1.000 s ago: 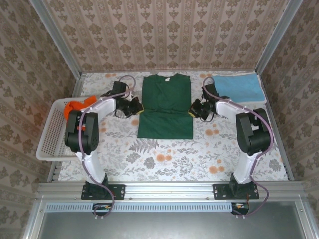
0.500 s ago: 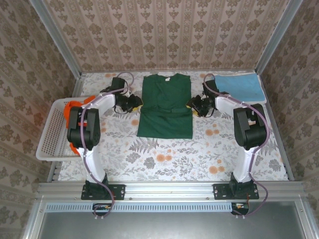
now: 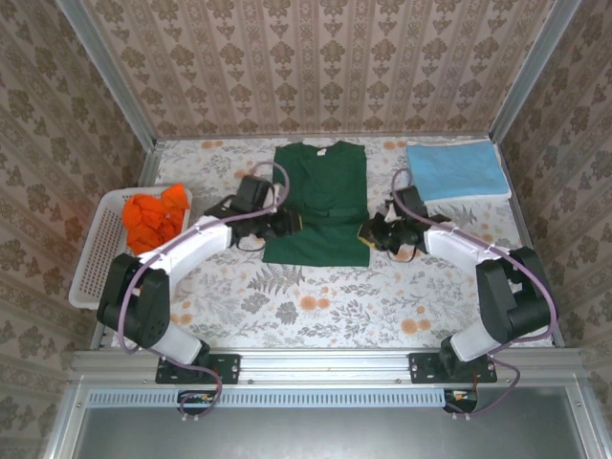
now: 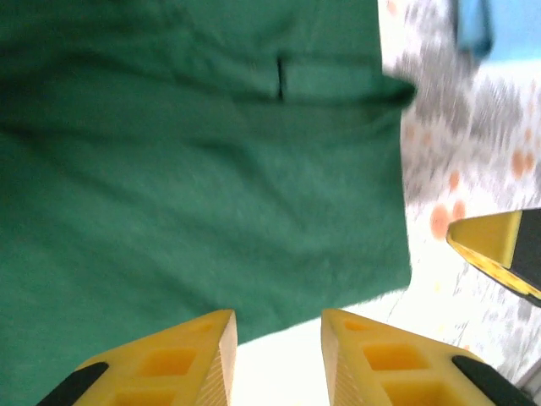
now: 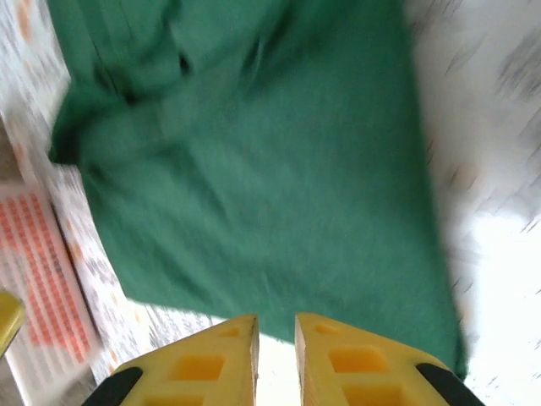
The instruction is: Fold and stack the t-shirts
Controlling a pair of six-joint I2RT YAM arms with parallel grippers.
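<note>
At mid-table lies the dark green t-shirt point(image 3: 318, 196), soft cloth folded into a long rectangle. The grippers are near its side edges, and both wrist views are blurred. On the left gripper point(image 3: 291, 222) the yellow fingers stand apart, empty. The right gripper point(image 3: 367, 233) shows a thin empty gap. Both have slid toward the hem since half a second ago. A folded light blue t-shirt point(image 3: 457, 170) sits far right. The orange t-shirts point(image 3: 153, 215) lie crumpled in the white lattice basket point(image 3: 96, 273).

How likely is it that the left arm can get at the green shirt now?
Quite likely, yes: the left gripper sits right at the edge of the green shirt, jaws apart, nothing in between.
</note>
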